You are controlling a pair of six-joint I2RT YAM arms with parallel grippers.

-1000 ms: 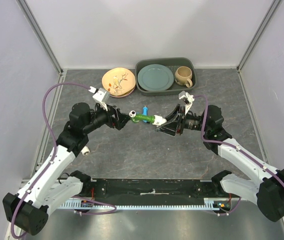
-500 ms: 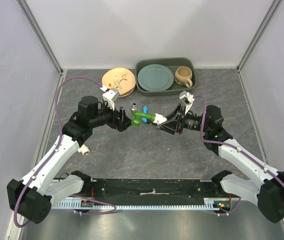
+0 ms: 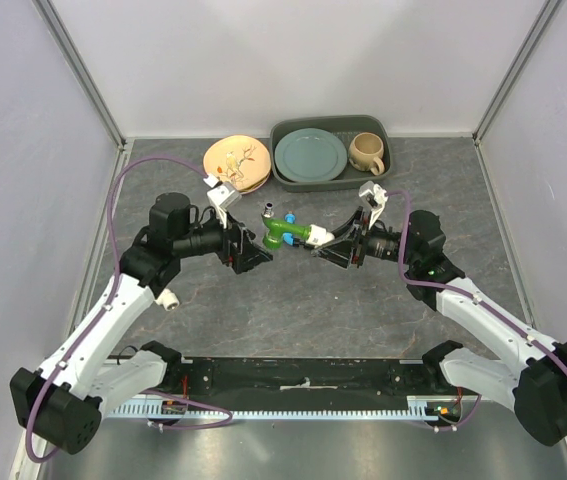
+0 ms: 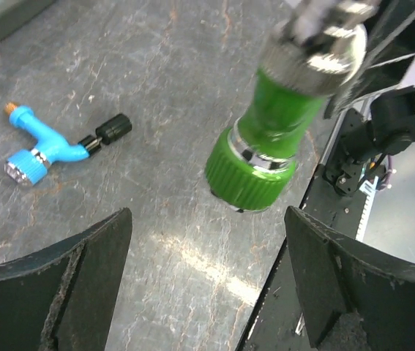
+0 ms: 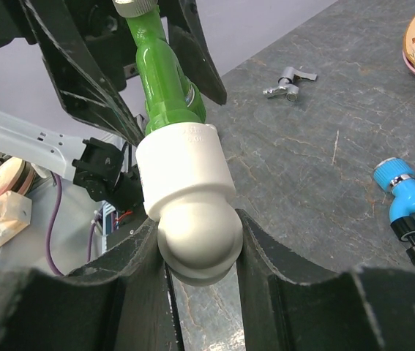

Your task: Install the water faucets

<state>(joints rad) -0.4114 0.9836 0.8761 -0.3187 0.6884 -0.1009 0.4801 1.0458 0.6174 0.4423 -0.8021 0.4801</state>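
Note:
The bright green faucet (image 3: 285, 233) sits screwed into a white elbow fitting (image 3: 320, 238), held above the table. My right gripper (image 3: 329, 244) is shut on the elbow's rounded bend (image 5: 192, 219); the green faucet (image 5: 160, 66) sticks out beyond it. My left gripper (image 3: 255, 250) is open and empty, its fingers on either side of the faucet's green cap (image 4: 249, 175) without touching it. The light blue faucet (image 3: 290, 216) lies on the table behind, also in the left wrist view (image 4: 42, 142) and right wrist view (image 5: 406, 191).
A small grey metal piece (image 3: 268, 209) lies well to the left of the blue faucet. A second white elbow fitting (image 3: 169, 298) lies under the left arm. A patterned plate (image 3: 237, 163) and a grey tray (image 3: 383, 130) with a plate and mug stand at the back.
My left gripper held and turned the green faucet, then let go, opened and moved slightly toward the front. The right gripper kept the elbow nearly still.

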